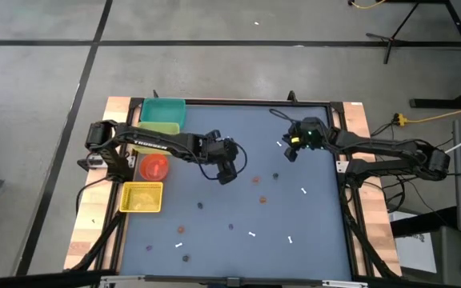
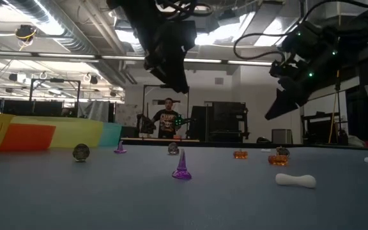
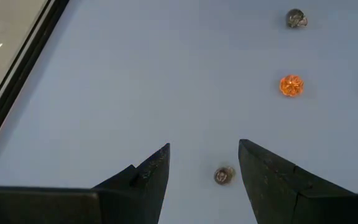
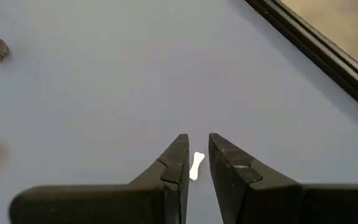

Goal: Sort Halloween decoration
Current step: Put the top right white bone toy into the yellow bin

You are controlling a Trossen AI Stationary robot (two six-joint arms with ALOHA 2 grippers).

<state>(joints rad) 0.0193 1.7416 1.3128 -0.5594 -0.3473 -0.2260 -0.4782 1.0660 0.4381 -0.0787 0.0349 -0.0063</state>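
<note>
Left gripper (image 3: 204, 163) is hanging with fingers spread and empty, a tiny round grey skull-like trinket (image 3: 224, 175) sitting right between the tips, but it's standing still: next is staying where it is. Right gripper (image 4: 196, 153) is nearly pinched, empty, over a small white bone-shaped stick (image 4: 196, 165). Orange pumpkin beads (image 3: 291, 85) are lying further out.

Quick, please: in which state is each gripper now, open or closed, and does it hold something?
Left gripper: jaws open, empty, above a small grey trinket.
Right gripper: jaws nearly closed, holding nothing, above a white bone.
</note>
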